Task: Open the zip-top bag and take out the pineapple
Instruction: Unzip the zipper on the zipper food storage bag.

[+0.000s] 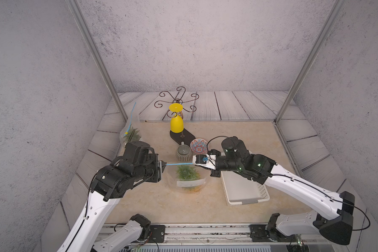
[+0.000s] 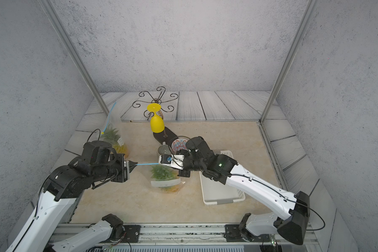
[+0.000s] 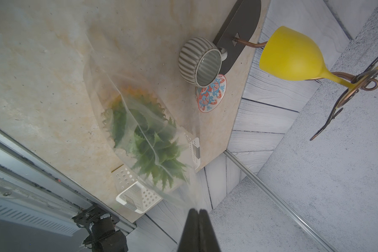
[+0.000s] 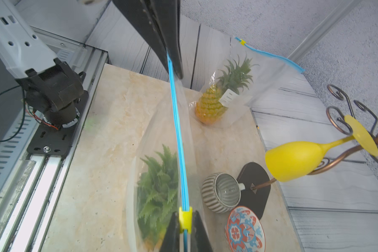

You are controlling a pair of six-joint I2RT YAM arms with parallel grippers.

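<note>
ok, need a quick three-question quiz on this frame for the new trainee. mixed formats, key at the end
1. True or false: the left tool is shut on the end of the blue zip strip.
2. What does the right tool pinch? A) the striped cup B) the yellow slider C) the white basket
3. Besides the pineapple in the held bag, how many more bagged ones show in the right wrist view?

Key: 1 true; 2 B; 3 one, the far pineapple in its own bag.
</note>
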